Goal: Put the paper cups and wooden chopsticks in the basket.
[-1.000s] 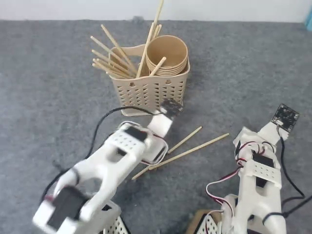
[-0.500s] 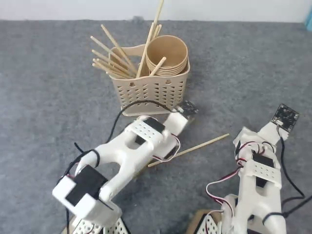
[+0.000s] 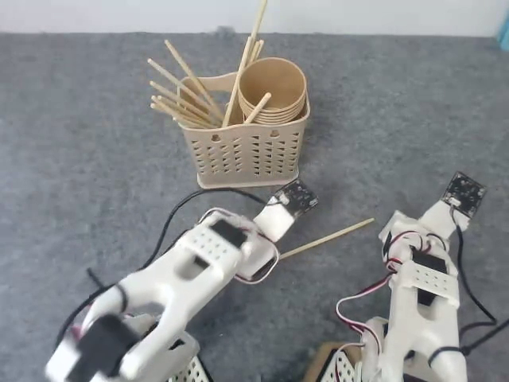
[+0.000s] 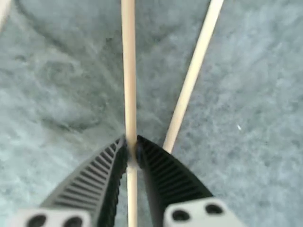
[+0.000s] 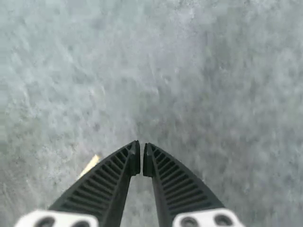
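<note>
My left gripper point(image 4: 131, 141) is pinched on one wooden chopstick point(image 4: 128, 56), so next I gotta lift it over into the basket point(image 3: 246, 151) on the far side.

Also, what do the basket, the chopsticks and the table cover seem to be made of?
The basket looks like beige moulded plastic, matte: its walls carry regular rows of small holes. The chopsticks look like pale bare wood, dull and unvarnished. The table cover seems grey carpet or felt, fuzzy and mottled; which one, I cannot tell.
</note>
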{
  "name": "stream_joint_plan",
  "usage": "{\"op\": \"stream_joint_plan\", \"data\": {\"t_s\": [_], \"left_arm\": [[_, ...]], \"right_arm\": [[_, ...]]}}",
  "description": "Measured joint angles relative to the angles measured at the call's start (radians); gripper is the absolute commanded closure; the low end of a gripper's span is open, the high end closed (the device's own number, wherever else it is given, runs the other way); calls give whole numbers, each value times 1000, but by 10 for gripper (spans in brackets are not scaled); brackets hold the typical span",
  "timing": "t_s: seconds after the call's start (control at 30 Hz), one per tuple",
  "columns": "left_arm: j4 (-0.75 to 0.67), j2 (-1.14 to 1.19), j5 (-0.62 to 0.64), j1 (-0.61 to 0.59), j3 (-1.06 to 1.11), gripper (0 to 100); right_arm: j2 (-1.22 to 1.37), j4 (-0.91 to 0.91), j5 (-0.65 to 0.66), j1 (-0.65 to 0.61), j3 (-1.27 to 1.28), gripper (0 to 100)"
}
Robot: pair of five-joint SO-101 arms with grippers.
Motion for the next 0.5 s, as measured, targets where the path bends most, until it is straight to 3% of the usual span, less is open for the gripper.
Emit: {"op": "stream_joint_plan", "data": {"t_s": [0.2,0.5], "left_arm": [[-69,-244,0,0,172,987],[-91,-683,-5,0,414,987]], "right_arm": [[0,137,-80,2,-78,954],[0,150,-147,-31,-158,953]]}}
